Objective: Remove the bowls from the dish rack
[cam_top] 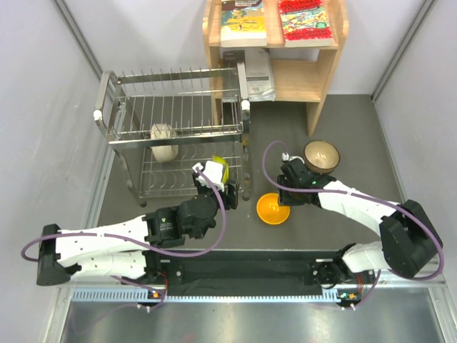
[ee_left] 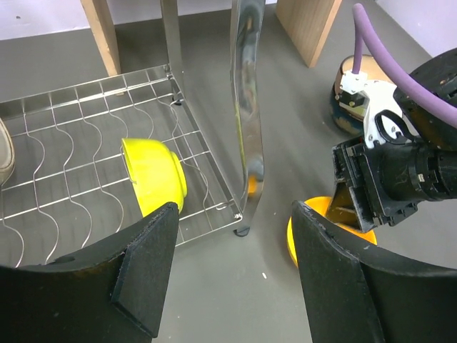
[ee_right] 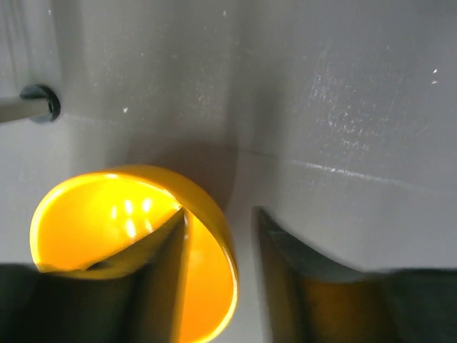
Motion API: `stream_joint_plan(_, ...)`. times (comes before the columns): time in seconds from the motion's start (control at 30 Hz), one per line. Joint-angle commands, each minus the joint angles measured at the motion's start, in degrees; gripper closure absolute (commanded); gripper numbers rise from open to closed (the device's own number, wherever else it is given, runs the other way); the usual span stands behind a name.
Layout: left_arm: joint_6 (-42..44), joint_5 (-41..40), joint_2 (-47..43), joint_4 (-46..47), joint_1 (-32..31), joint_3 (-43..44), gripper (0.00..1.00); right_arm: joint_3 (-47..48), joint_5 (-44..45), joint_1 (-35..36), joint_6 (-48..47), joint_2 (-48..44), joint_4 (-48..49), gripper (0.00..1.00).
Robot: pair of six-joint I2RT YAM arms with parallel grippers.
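Steel wire of the dish rack (cam_top: 175, 128) fills the upper left, with a cream-white bowl (cam_top: 163, 141) on edge inside. The yellow-green bowl (ee_left: 153, 175) sits at the lower tier's right edge. I see my left gripper (ee_left: 234, 214) spread wide and empty before it. At centre, the right gripper (ee_right: 221, 218) is parted over the orange bowl (cam_top: 273, 209) on open table. The pinkish-brown bowl (cam_top: 321, 155) sits further right.
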Motion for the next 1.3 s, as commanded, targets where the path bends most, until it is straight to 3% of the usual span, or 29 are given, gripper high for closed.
stream_joint_plan(0.0,-0.37,-1.25,-1.89,0.25,0.14,-0.47,0.31,0.74,1.56,0.58,0.51,0.46,2.82,0.70)
stream_joint_plan(0.17,-0.46,-1.42,-2.24,-0.01,0.06,-0.73,0.31,1.35,3.75,0.58,1.04,-0.59,2.39,0.96)
stream_joint_plan(0.27,-0.72,-1.25,-2.16,-0.10,0.14,-0.82,0.31,2.06,5.33,0.58,1.30,-0.86,2.12,1.00)
stream_joint_plan(0.5,-0.90,-1.16,-2.24,-0.71,0.06,-0.47,0.31,6.01,8.59,-1.44,1.13,0.98,2.12,1.00)
stream_joint_plan(0.93,-2.39,-1.60,-4.17,-2.30,0.06,-1.61,0.31,18.40,6.22,-10.31,-1.77,15.21,4.67,0.99)
stream_joint_plan(1.27,-3.53,-1.69,-3.30,-3.44,-0.03,-2.31,0.31,23.59,5.52,-12.34,-3.18,21.02,5.20,0.96)
